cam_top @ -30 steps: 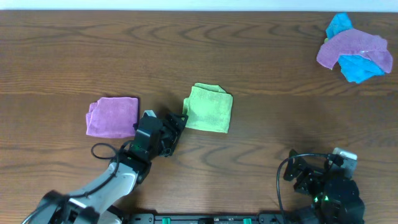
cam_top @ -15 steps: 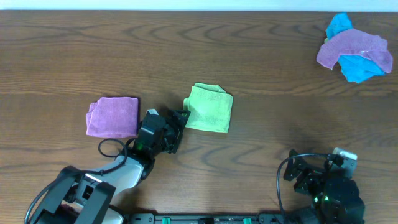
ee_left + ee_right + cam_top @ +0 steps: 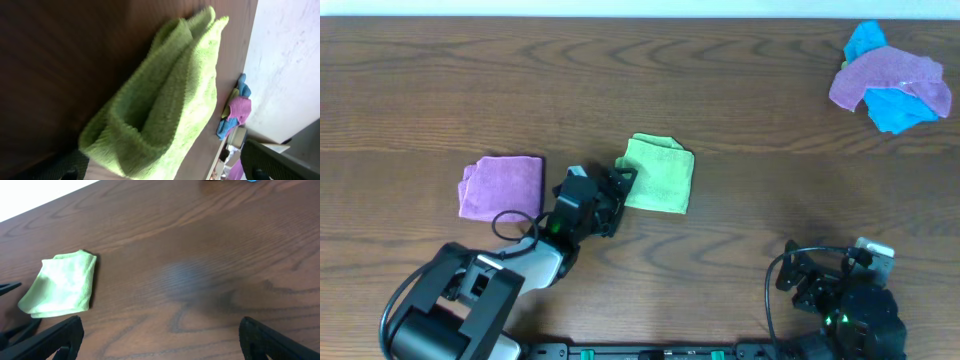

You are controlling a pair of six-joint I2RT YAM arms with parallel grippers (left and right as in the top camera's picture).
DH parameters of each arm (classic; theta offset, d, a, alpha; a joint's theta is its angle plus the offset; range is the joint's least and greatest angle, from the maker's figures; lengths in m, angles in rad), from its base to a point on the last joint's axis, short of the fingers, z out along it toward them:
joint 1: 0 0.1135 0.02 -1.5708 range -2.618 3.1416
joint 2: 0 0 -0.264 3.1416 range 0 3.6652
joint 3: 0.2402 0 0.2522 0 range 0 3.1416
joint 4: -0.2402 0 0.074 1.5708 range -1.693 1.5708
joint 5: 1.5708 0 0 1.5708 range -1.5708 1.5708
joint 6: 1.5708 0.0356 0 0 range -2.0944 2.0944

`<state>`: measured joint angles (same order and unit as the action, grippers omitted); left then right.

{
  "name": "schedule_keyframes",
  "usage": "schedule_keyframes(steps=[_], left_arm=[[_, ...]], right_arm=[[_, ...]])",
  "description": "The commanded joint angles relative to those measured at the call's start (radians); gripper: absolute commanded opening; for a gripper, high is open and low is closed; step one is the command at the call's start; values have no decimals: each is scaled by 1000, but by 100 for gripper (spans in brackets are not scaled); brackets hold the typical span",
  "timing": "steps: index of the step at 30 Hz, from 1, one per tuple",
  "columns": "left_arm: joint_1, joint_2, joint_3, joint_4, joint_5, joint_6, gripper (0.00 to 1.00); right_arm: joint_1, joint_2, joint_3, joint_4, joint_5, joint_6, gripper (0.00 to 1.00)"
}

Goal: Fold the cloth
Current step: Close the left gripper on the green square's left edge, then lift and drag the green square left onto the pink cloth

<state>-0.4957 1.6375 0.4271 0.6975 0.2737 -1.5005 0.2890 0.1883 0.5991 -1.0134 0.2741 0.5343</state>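
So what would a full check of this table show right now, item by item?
Surface: dark wood-grain table.
Job's things: green cloth, folded into a small square, lying flat near the centre.
Clutter: folded purple cloth left of it; heap of purple and blue cloths at the far right corner.
Grippers: left gripper open at the green cloth's left edge; right gripper open, holding nothing, at the front right.
Cables: black cable loops by each arm.
Surroundings: white wall behind the table.
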Motion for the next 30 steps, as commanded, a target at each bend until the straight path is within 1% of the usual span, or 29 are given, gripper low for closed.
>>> schedule_keyframes(steps=[1,3,4,10,15,18,20,22,23,26,30], left_arm=[[-18,71,5,-34,-20,-7,100],[-20,87,11,-34,-27,-7,100],[-21,96,11,-37,-38,-7,95],[-22,142,11,-42,-82,-7,76],[-22,197,13,-35,-90,-6,60],[-22,225,14,-9,-90,-3,47],[-22,245,14,13,-90,-2,41],[-22,264,15,23,-90,2,26],[-22,267,15,22,-90,4,6],[-22,272,15,24,-90,41,6],[-18,271,16,55,-64,155,6]], right_arm=[[-13,-6,0,-1,14,11,99],[-13,-6,0,-1,14,11,99],[-13,-6,0,-1,14,11,99],[-13,-6,0,-1,14,11,99],[-13,-6,0,-1,14,11,99],[-13,-6,0,-1,14,11,99],[-13,-6,0,-1,14,11,99],[-13,-6,0,-1,14,11,99],[-13,-6,0,-1,14,11,99],[-13,-6,0,-1,14,11,99],[-13,-6,0,-1,14,11,99]])
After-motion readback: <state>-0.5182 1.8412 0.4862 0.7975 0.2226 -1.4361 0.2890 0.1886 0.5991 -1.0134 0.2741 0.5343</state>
